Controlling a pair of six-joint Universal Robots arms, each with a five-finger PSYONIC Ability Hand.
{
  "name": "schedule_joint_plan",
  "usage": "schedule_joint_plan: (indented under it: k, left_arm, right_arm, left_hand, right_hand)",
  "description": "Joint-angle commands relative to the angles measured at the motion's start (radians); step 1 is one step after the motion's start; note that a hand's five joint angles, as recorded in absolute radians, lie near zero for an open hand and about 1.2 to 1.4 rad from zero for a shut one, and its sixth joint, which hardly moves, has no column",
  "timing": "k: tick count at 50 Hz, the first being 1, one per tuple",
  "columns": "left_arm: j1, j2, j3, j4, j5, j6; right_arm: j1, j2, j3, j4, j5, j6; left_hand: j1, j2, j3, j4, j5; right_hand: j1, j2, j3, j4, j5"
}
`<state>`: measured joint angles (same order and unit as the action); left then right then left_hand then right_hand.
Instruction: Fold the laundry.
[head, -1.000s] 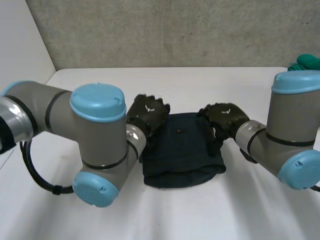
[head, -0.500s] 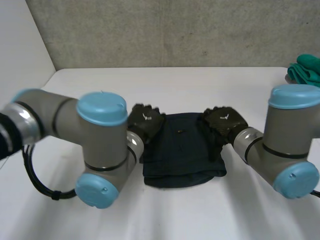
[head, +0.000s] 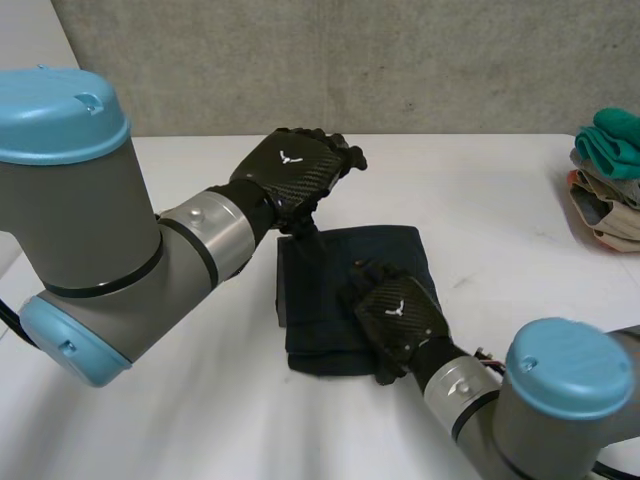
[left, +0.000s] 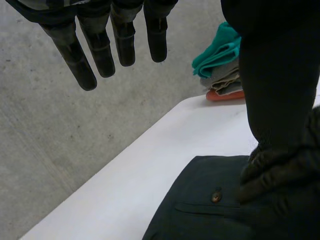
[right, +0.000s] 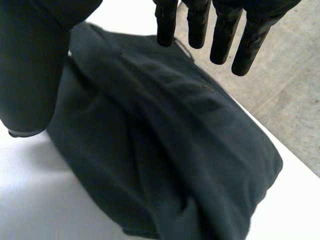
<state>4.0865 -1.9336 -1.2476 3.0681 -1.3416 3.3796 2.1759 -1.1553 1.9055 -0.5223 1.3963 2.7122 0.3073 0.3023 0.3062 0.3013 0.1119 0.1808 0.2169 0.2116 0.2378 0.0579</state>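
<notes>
A dark navy garment lies folded into a compact rectangle in the middle of the white table. Its button and a pocket seam face up. My left hand is raised above the garment's far left corner, open, with its fingers straight and holding nothing. My right hand hovers low over the garment's near right part, open too. In the right wrist view its fingers are straight above the cloth, and the thumb points down beside the folded edge.
A pile of folded clothes, teal on top, sits at the table's far right edge; the left wrist view shows the pile too. A grey concrete wall runs behind the table. My left arm stands large at the near left.
The left hand has lifted off the garment's left edge and risen toward its far corner. The right hand has left the right edge and swung to the near right part.
</notes>
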Motion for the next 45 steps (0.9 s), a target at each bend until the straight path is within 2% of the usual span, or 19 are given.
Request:
schedule_joint_plan:
  k: [1, 10, 21, 27, 28, 29, 30, 39, 45]
  left_arm:
    - [0.002, -0.005, -0.003, 0.001, -0.007, -0.019]
    - [-0.001, -0.004, -0.006, 0.001, -0.007, -0.017]
    - [-0.001, -0.004, -0.010, 0.001, -0.008, -0.017]
    - [0.000, -0.001, -0.009, 0.001, -0.008, -0.017]
    - [0.002, -0.001, -0.009, 0.001, -0.010, -0.017]
    - [0.006, -0.001, -0.009, 0.001, -0.010, -0.017]
    - [0.008, -0.001, -0.009, 0.001, -0.010, -0.017]
    - [0.031, 0.015, -0.010, 0.001, -0.011, -0.019]
    - [0.048, 0.059, -0.023, 0.000, -0.011, -0.022]
  right_arm:
    - [0.004, 0.101, -0.062, -0.056, 0.018, -0.081]
    - [0.002, 0.161, -0.158, -0.096, 0.069, -0.083]
    - [-0.001, 0.262, -0.319, -0.039, 0.075, -0.077]
    - [-0.002, 0.281, -0.393, -0.007, 0.075, -0.065]
    - [-0.004, 0.282, -0.404, -0.005, 0.075, -0.061]
    - [-0.004, 0.290, -0.428, -0.004, 0.075, -0.060]
    - [-0.004, 0.295, -0.439, -0.004, 0.075, -0.058]
    - [-0.068, 0.312, -0.608, 0.079, 0.067, -0.055]
    - [-0.152, 0.200, -0.706, 0.128, 0.046, -0.034]
  left_hand:
    - [-0.006, -0.001, -0.005, 0.000, 0.015]
    - [-0.006, -0.001, -0.005, 0.000, 0.015]
    - [-0.006, -0.001, -0.005, 0.000, 0.015]
    - [-0.006, -0.001, -0.005, 0.000, 0.015]
    - [-0.006, -0.001, -0.005, 0.000, 0.015]
    - [-0.006, -0.001, -0.005, 0.000, 0.015]
    - [-0.006, -0.001, -0.005, 0.000, 0.015]
    - [-0.003, 0.002, -0.002, 0.003, 0.018]
    - [-0.003, 0.002, -0.002, 0.003, 0.018]
  right_hand:
    - [0.007, -0.029, -0.024, -0.050, -0.045]
    - [0.142, 0.106, 0.111, 0.085, 0.090]
    - [0.306, 0.270, 0.275, 0.249, 0.255]
    - [0.790, 0.754, 0.759, 0.733, 0.738]
    - [0.910, 0.874, 0.879, 0.853, 0.858]
    - [1.138, 1.102, 1.107, 1.081, 1.086]
    - [1.215, 1.179, 1.184, 1.158, 1.163]
    - [1.215, 1.179, 1.185, 1.158, 1.164]
    - [1.215, 1.179, 1.185, 1.158, 1.164]
